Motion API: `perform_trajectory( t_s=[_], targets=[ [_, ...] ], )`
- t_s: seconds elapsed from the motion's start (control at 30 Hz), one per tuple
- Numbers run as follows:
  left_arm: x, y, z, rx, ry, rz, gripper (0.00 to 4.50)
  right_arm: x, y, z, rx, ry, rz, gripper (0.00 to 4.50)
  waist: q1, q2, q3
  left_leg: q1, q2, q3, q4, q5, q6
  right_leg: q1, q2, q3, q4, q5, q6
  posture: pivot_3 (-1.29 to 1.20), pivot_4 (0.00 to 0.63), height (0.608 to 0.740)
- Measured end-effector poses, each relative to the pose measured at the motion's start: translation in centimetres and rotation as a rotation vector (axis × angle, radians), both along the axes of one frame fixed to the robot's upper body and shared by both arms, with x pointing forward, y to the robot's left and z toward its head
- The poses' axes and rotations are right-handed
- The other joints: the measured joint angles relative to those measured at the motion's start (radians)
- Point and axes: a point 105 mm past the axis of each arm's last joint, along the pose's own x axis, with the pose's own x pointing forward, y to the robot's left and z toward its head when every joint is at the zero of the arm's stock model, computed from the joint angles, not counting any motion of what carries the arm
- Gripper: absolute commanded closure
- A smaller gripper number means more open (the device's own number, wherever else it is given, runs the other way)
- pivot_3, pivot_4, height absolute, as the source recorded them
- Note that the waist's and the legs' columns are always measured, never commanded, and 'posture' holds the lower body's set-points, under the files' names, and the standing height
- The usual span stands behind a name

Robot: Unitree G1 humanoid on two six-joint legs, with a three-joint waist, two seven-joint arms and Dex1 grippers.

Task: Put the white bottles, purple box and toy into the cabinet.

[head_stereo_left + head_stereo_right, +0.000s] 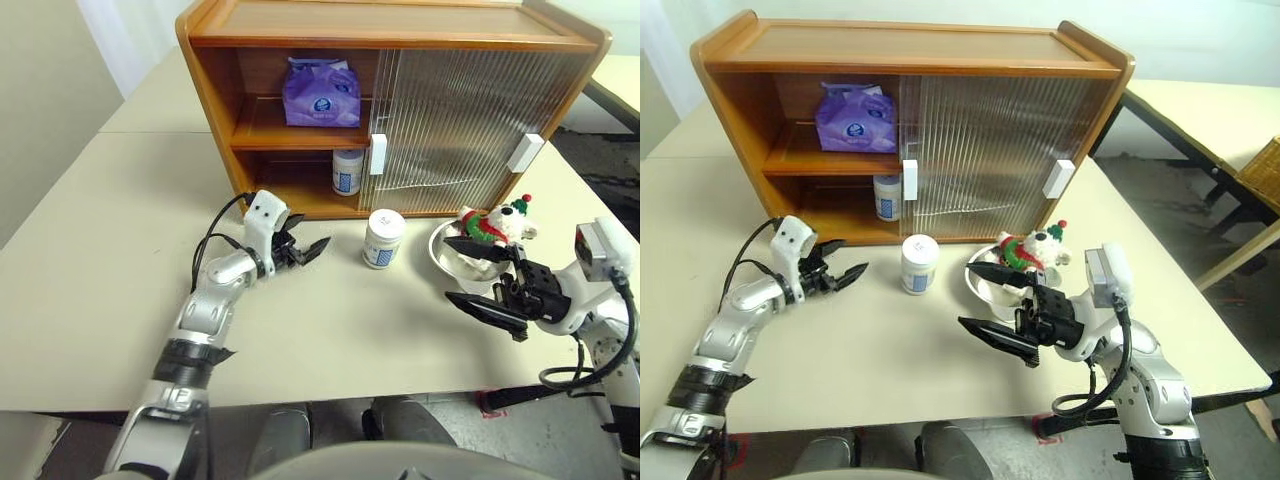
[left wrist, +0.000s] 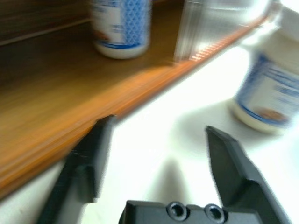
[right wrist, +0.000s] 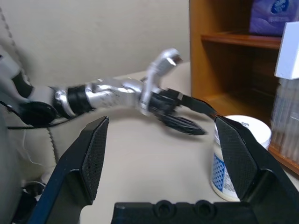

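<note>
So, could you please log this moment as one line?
left gripper: open, empty | right gripper: open, empty | purple box, one white bottle: in cabinet | other bottle, toy: outside

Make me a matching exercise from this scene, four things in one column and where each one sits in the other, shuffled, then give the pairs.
Things:
1. purple box
2. jar by the handle
3. other jar
4. toy

Places:
A. in the steel bowl
B. on the table, in front of the cabinet
C. cabinet's upper shelf
D. cabinet's lower shelf

Pairs: 1-C, 2-D, 3-B, 4-A
</note>
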Motion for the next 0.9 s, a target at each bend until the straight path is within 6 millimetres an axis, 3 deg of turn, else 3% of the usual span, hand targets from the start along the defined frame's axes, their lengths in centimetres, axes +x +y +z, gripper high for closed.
perform_trajectory(
  t_s=[0.17,0.33,0.43,0.6,0.83,0.9],
  targets=[
    [-1.8,-2.3,-0.2,-0.051,0.046,-0.196,0.02,0.8,-1.0,-1.4,-0.064,0.023,-0.090,0.00,0.002,0.002,-0.001,-0.001,0.006,-0.002,0.000,-0.001,0.000,-0.001,-0.001,0.000,0.001,0.002,-0.001,-0.18,0.034,0.740],
    [-1.9,-5.3,-0.1,-0.061,0.025,-0.299,0.02,1.4,-1.6,-2.1,-0.125,0.033,-0.147,0.00,0.000,0.003,-0.001,-0.001,0.007,-0.001,0.000,-0.001,0.000,-0.001,-0.001,0.000,0.001,0.002,0.000,-0.20,0.037,0.740],
    [-1.4,-6.4,-0.6,-0.054,0.040,-0.304,0.02,1.5,-1.8,-2.3,-0.140,0.036,-0.169,0.00,-0.004,0.004,-0.003,-0.002,0.006,0.001,-0.001,-0.001,0.000,-0.002,-0.001,0.000,0.000,0.002,0.001,-0.21,0.036,0.740],
    [-0.8,-7.7,-2.2,-0.067,0.108,-0.279,0.02,1.3,-1.8,-2.5,-0.147,0.044,-0.186,0.00,-0.012,0.006,-0.003,-0.002,0.006,0.002,-0.001,-0.002,0.001,-0.002,-0.001,0.001,0.000,0.000,0.018,-0.22,0.038,0.740],
    [-0.1,-9.6,-3.3,-0.098,0.145,-0.262,0.02,0.8,-1.3,-2.2,-0.143,0.047,-0.181,0.00,-0.016,0.006,-0.003,-0.002,0.005,0.002,-0.001,-0.002,0.002,-0.002,-0.002,0.002,0.000,-0.002,0.023,-0.23,0.042,0.740],
    [0.0,-9.8,-3.4,-0.094,0.129,-0.265,0.42,0.6,-1.3,-2.2,-0.139,0.048,-0.176,0.00,-0.017,0.007,-0.003,-0.002,0.005,0.002,-0.001,-0.002,0.002,-0.001,-0.002,0.002,0.000,-0.003,0.023,-0.23,0.044,0.740]
  ],
)
